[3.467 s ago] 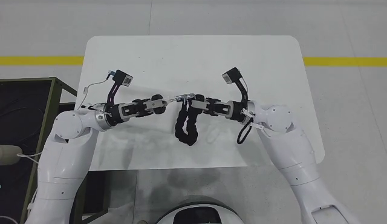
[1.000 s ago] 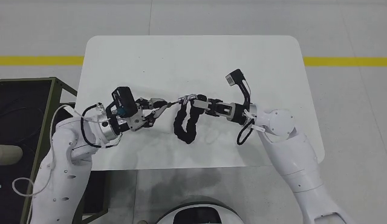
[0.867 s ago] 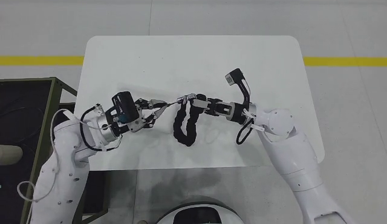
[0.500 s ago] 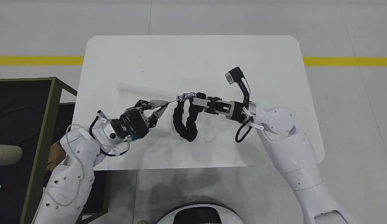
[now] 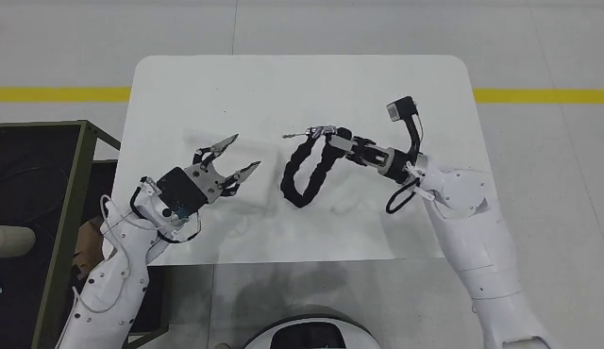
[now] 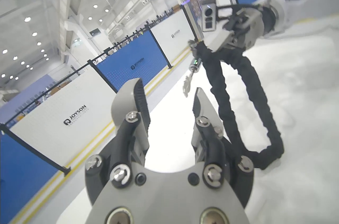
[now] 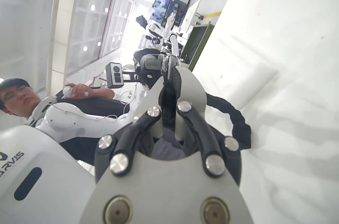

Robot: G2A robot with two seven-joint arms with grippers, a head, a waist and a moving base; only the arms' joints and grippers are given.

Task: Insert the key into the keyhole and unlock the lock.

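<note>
A black fabric-covered cable lock (image 5: 306, 174) hangs as a loop over the white table (image 5: 283, 85). My right gripper (image 5: 332, 141) is shut on its head; in the right wrist view the gripper (image 7: 169, 76) pinches the black lock (image 7: 234, 117). A small metal key (image 5: 298, 135) juts from the lock's end toward my left arm. My left gripper (image 5: 236, 157) stands open and holds nothing, a short gap to the left of the key. The left wrist view has that gripper (image 6: 169, 100) spread wide, with the key (image 6: 187, 84) and cable loop (image 6: 230, 108) just beyond it.
A dark cart with a green frame (image 5: 47, 189) stands against the table's left side. The table's far half and right end are bare. A yellow line (image 5: 61, 93) runs across the floor behind.
My left gripper has let go of the key and opened. The right arm has carried the lock a little to the right and farther from the front edge.
</note>
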